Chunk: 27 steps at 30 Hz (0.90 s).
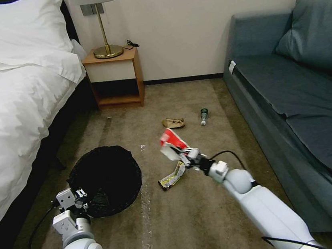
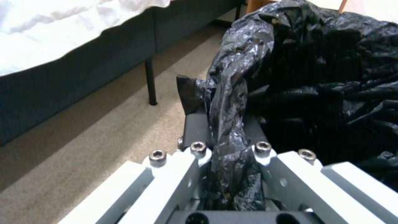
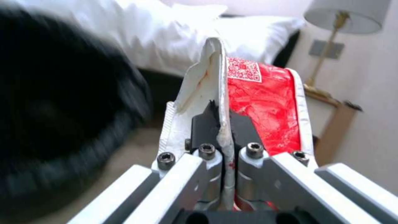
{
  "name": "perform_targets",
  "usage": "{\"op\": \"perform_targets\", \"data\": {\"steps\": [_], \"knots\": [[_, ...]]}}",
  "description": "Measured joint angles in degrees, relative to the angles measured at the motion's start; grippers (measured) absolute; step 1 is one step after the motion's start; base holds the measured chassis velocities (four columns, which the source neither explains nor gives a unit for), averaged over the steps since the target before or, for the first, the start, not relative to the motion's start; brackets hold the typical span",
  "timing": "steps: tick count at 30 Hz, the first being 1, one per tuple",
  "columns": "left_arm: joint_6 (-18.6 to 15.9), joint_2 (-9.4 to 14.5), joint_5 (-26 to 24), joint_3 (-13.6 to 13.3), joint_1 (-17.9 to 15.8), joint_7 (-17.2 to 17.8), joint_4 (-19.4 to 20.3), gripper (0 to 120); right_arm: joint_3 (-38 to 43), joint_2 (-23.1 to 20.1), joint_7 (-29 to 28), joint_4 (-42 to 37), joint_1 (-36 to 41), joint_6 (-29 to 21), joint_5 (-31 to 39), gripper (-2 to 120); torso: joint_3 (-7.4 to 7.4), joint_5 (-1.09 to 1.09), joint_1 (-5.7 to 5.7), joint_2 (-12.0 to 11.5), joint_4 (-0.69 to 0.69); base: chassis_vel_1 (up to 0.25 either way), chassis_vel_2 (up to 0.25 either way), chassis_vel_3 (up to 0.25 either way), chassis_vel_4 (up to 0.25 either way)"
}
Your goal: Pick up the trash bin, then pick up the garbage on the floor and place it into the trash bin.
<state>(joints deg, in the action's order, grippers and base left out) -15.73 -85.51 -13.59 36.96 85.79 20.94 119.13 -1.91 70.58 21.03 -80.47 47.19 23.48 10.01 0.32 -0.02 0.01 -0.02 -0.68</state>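
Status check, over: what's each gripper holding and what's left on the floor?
Left gripper shut on trash bin rim. Right gripper shut on red-and-white wrapper. Gold wrapper, paper bag, bottle on carpet.

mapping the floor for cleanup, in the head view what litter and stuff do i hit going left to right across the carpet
bin → gold wrapper → red wrapper in the right pincer → bottle

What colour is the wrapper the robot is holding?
Red and white, with a small QR code on it. The right gripper pinches the wrapper; the right wrist view shows it best.
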Motion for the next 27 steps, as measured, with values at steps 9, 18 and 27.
{"op": "perform_targets", "data": {"steps": [9,18,27], "knots": [[0.0,-0.3,0.3,-0.6,-0.1,0.0,-0.3,4,-6.6,0.3,-3.6,-4.8,-2.2,-1.9,1.5,0,0.0,0.0,0.0,0.0,-0.01,0.0,0.0,0.0,0.0],[0.0,-0.5,0.6,-1.2,-0.8,-0.1,-1.1,4,-14.4,1.1,-4.4,-6.6,-7.1,-3.1,3.4,0,0.0,0.0,0.0,0.0,-0.01,0.0,0.0,0.0,0.0],[-0.2,-1.0,0.7,-2.3,-2.6,-0.2,-2.2,4,-23.0,4.4,-5.1,-3.1,-9.1,-2.6,3.6,0,0.0,0.01,0.0,0.0,0.0,0.0,0.0,0.0,0.0]]}}
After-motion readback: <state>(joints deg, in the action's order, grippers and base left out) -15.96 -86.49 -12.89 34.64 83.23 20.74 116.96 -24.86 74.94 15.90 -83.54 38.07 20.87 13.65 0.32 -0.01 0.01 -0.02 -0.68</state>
